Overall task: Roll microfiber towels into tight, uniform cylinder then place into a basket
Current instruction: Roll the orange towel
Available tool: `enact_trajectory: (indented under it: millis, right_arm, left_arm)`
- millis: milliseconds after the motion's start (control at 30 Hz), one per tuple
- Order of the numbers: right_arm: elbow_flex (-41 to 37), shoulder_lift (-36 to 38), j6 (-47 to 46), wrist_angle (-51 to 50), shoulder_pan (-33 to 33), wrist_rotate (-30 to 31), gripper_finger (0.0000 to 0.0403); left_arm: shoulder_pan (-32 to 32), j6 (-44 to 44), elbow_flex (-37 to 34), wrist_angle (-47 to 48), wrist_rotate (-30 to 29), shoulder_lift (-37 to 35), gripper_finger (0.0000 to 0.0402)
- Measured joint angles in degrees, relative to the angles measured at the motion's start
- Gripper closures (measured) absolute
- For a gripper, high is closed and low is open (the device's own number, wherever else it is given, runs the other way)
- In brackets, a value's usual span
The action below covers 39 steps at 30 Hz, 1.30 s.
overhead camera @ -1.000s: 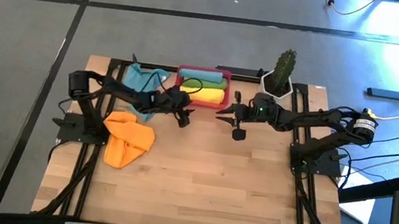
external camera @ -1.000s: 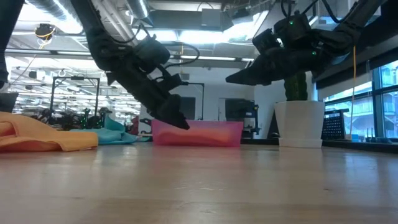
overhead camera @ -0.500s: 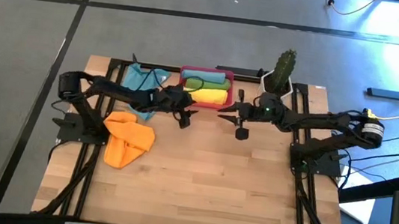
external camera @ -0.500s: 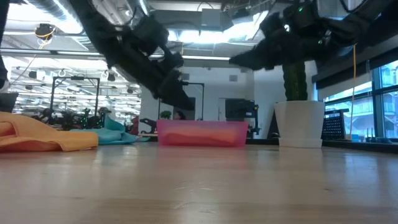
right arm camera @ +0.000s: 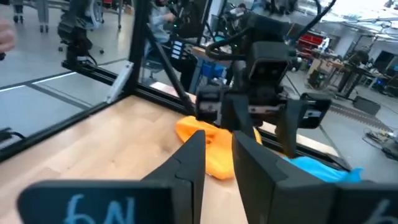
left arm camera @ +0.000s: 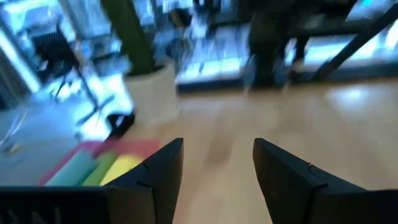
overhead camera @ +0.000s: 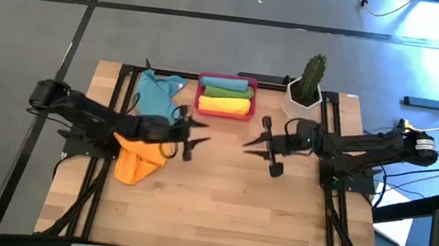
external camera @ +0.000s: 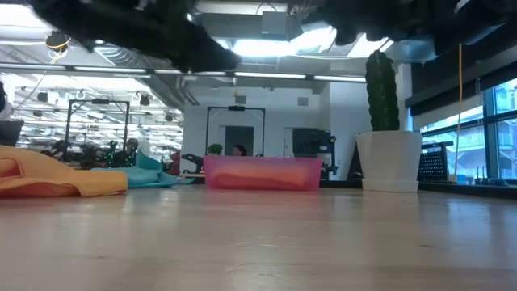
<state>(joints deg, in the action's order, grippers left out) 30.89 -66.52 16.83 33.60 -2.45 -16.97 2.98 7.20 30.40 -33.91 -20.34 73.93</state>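
Red basket (overhead camera: 225, 107) holds teal, green, yellow rolls.

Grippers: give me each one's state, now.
Left gripper: open, holding nothing.
Right gripper: open with a narrow gap, holding nothing.

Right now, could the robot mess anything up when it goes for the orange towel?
Maybe. The orange towel lies crumpled, so it might roll up lumpy instead of tight. The empty, open left gripper and the empty right gripper hover close together, so they could bump. The red basket already holds three rolls and looks nearly full, so another could push one out. The cactus pot beside it might get knocked.
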Motion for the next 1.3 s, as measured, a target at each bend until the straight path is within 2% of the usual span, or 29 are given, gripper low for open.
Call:
enact_trajectory:
  millis: [167, 300, 400, 567, 767, 1067, 1300]
  right_arm:
    - [0.00, 0.00, -0.50, -1.23, 6.66, 8.47, 0.0321]
    - [-0.26, -1.05, -4.64, -1.36, 9.72, 12.63, 0.0321]
    - [-1.28, -2.27, -6.70, -0.64, 12.20, 12.90, 0.0321]
    - [-3.94, -5.38, -7.77, 6.75, 16.17, 15.87, 0.0321]
    - [-4.15, -8.50, -10.28, 7.82, 18.83, 19.50, 0.0321]
    - [-4.15, -14.42, -9.95, 12.78, 17.72, 20.58, 0.0321]
    - [-4.15, -16.92, -7.19, 16.36, 15.30, 20.54, 0.0321]
  left_arm:
    - [4.09, -1.03, -8.75, -15.73, -0.34, -5.38, 0.0216]
    - [6.47, -2.21, -11.67, -20.89, -0.30, -7.20, 0.0216]
    - [8.34, -3.30, -11.70, -20.97, -0.30, -7.23, 0.0216]
    - [12.08, -6.00, -11.72, -20.59, 0.00, -6.48, 0.0216]
    - [16.77, -6.87, -11.72, -20.99, 0.31, -6.47, 0.0216]
    - [17.60, -4.45, -11.72, -21.13, -0.23, -6.47, 0.0216]
    - [17.54, 4.02, -11.72, -22.01, -0.26, -6.45, 0.0216]
